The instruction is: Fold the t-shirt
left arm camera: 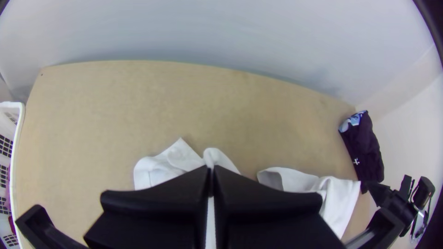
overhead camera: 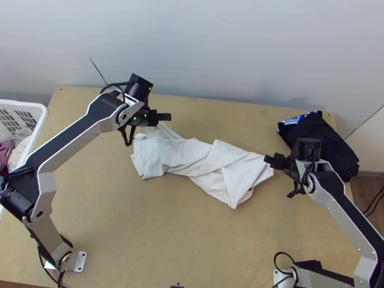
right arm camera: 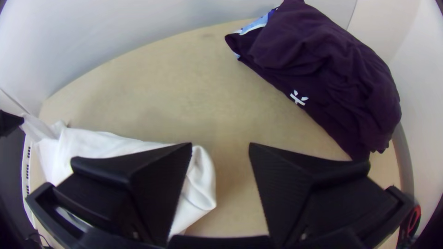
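Bunched and twisted, the white t-shirt lies across the middle of the table. My left gripper is over its far left end, with a bit of cloth raised to it; in the left wrist view the left gripper is shut on the white cloth. At the shirt's right end is my right gripper. The right wrist view shows the right gripper open, its fingers wide apart, with the shirt's edge beside and below one finger.
Dark folded clothing lies at the table's far right corner, close beyond the right gripper. A white laundry basket with clothes stands at the left edge. A pale wall rises behind the table.
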`<state>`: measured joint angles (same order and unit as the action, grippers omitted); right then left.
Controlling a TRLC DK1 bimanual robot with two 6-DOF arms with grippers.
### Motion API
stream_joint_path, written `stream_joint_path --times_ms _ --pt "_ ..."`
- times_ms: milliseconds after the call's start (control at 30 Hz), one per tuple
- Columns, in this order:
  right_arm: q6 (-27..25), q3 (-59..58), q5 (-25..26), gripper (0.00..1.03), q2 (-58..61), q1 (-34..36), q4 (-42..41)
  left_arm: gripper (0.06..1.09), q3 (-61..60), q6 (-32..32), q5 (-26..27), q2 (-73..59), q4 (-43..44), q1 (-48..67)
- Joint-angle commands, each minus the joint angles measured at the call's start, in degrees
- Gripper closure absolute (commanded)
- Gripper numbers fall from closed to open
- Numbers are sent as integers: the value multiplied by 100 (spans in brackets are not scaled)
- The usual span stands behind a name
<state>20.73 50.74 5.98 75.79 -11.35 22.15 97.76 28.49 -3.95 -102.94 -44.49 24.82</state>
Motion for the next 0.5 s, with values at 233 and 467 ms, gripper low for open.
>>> stream_joint_path --times_ms 233,467 --pt "291 401 -273 15 -1075 -1519 1986 105 -283 25 -36 28 28 -30" --pt "309 -302 -413 15 -1418 -2661 2232 104 -310 69 -133 -25 28 14"
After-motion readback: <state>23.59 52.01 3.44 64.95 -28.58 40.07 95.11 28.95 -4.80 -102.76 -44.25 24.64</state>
